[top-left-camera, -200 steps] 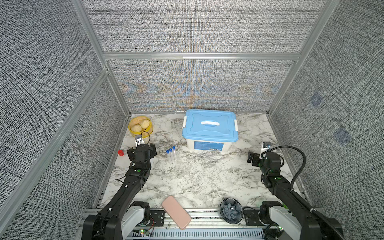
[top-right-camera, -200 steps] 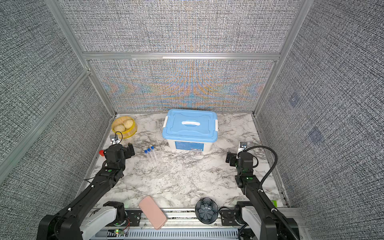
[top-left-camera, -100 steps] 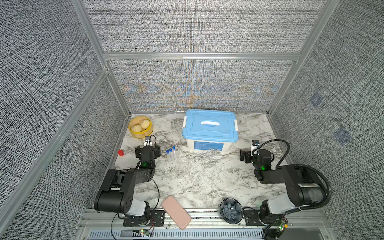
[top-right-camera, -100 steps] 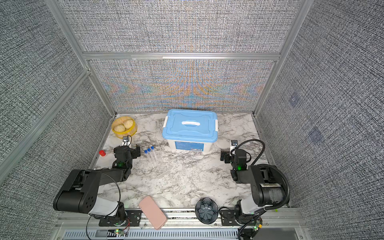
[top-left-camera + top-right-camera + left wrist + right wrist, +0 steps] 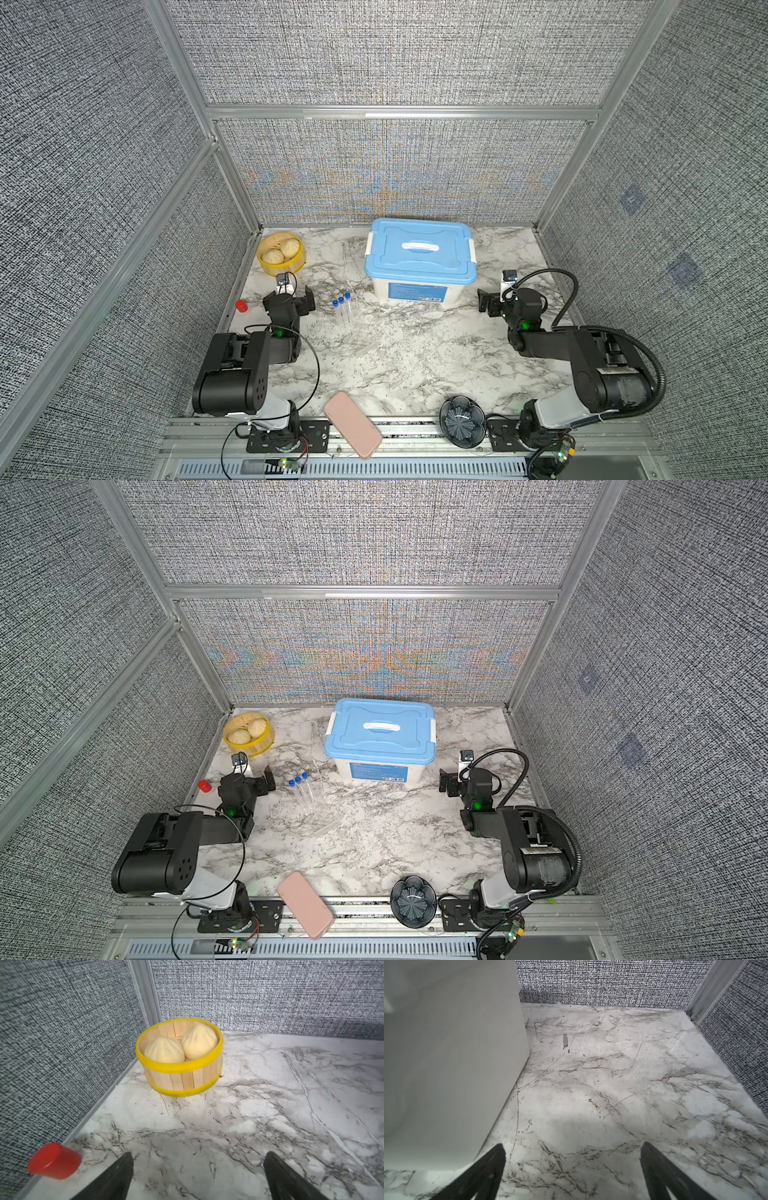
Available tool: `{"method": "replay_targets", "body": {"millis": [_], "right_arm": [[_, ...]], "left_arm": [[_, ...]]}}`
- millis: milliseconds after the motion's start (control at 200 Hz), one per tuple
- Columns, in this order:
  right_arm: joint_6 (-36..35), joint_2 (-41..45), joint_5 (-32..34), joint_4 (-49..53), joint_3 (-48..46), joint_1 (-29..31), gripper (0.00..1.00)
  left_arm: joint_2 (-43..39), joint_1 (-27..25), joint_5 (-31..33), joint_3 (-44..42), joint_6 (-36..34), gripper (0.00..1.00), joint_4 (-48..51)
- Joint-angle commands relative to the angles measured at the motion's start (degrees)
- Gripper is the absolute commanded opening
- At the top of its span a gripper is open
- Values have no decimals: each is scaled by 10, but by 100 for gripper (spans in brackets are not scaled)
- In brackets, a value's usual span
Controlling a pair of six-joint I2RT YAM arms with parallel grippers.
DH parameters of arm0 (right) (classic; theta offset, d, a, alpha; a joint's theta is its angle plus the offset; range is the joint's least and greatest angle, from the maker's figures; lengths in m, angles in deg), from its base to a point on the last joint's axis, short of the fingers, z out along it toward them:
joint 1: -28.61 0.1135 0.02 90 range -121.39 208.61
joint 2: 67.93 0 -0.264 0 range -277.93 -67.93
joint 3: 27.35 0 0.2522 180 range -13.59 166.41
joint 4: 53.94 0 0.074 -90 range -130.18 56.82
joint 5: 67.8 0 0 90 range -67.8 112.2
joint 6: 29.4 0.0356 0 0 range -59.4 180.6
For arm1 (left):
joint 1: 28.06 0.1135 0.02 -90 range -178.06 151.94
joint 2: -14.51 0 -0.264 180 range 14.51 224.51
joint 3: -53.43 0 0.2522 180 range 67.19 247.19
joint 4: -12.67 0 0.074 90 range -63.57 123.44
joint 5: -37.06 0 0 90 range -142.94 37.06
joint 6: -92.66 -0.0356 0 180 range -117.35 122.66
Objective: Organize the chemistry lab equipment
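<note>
Blue-capped slim tubes [image 5: 343,311], perhaps plastic, on veined marble [image 5: 415,357].

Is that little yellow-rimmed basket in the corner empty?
No, the basket holds two pale, pleated buns sitting side by side, seen plainly in the left wrist view.

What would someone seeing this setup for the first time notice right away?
The big white box with a blue lid stands out first, at the back middle of the marble table. Next comes the yellow-rimmed steamer basket holding two buns in the back left corner. Three clear tubes with blue caps lie side by side left of the box's front, beside the open left hand.
</note>
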Motion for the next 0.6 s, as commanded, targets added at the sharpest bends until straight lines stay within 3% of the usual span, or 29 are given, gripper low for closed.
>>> {"method": "replay_targets", "body": {"millis": [0, 595], "right_arm": [[-1, -2, 3, -3, 3, 1, 99], [-2, -2, 5, -9, 1, 2, 99]], "left_arm": [[-4, 1, -8, 1, -3, 99, -24], [0, 1, -9, -4, -6, 99, -40]]}}
